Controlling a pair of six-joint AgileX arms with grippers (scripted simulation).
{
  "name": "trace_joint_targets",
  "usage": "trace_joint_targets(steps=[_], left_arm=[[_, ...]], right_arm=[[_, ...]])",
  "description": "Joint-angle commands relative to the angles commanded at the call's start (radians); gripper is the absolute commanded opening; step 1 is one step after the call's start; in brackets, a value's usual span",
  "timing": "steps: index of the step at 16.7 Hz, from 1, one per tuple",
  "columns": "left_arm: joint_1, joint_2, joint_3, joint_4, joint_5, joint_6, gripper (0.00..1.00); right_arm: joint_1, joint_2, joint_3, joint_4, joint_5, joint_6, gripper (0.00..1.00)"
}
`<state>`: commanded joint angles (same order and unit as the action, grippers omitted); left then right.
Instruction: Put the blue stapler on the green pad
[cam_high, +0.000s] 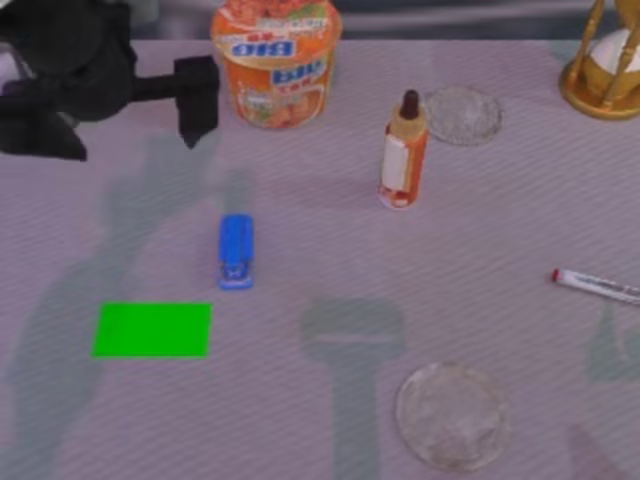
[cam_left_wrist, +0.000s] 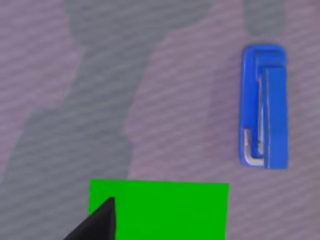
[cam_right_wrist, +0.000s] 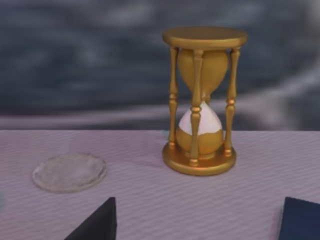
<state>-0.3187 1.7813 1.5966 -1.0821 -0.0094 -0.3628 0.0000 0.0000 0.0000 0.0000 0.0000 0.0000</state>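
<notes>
- Left gripper (cam_high: 195, 100): raised above the table's far-left corner, beside the noodle cup (cam_high: 277, 62); it holds nothing. Only one dark finger tip shows in the left wrist view, so how wide it stands cannot be told.
- Right gripper (cam_right_wrist: 200, 222): parked off the top view, facing the gold hourglass (cam_right_wrist: 204, 100) at the table's far-right corner; only one finger tip shows, nothing seen held.
- Blue stapler (cam_high: 236, 252): lies flat on the table (cam_high: 330, 240), left of centre, long axis running far-to-near, silvery end toward the near edge. Not touched by either gripper.
- Green pad (cam_high: 152, 330): flat on the table, nearer the near-left corner, just beside the stapler's near end but apart from it; nothing on it.
- Handling, judged: the stapler looks rigid, light, smooth-sided; likely to slip if pinched near one end. Best grip appears to be across the narrow width at mid-length, from above.
- Containers: the noodle cup sits sealed at the far edge, contents hidden. The orange bottle (cam_high: 403, 158) stands capped near the far centre, contents not visible.
</notes>
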Motion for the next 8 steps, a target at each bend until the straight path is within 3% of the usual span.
trace_joint_targets(steps=[8], left_arm=[[-0.094, 0.480, 0.471, -0.283, 0.006, -0.100, 1.00]], right_arm=[[0.000, 0.000, 0.000, 0.000, 0.000, 0.000, 1.00]])
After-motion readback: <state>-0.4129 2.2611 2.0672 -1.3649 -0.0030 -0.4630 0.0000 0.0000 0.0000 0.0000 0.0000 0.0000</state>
